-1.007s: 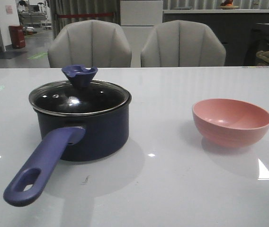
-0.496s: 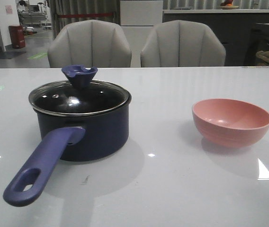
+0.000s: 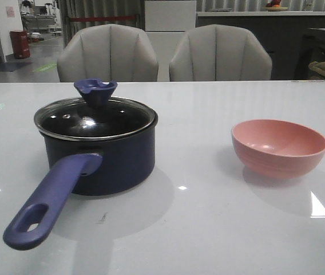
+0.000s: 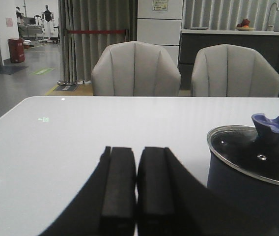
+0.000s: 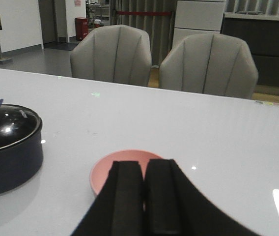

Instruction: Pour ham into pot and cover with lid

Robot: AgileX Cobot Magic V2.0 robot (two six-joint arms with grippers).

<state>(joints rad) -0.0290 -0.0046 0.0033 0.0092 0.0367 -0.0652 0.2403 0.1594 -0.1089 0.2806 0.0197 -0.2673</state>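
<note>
Judging by how things lie, you are looking at a finished layout: the pot (image 3: 99,157) stands on the desk (image 3: 208,229) toward your left side, with the lid (image 3: 95,117) seated flat on its rim and its long handle (image 3: 51,200) pointing toward you. The pink bowl (image 3: 280,147) sits well apart from it on the right, and what shows of its inside looks bare; no ham is visible anywhere, and through the dark glass you cannot tell what the pot contains.

If you must lift the lid again, take it by the flared blue knob (image 3: 96,91). The glass is probably slick and breakable, with some weight from its metal rim, so grip under the knob's flare and lift straight up, not sideways. The pot itself likely weighs the most here; its handle is the natural hold, though one grip out at the far end would probably let the body tip. The bowl looks light and smooth-walled, so pinch its rim and expect it to slide on the glossy desk.

The left pincer (image 4: 136,189) has its black fingers pressed together on nothing, near the pot and clear of it. The right pincer (image 5: 144,196) is likewise closed and empty, just short of the bowl.
</note>
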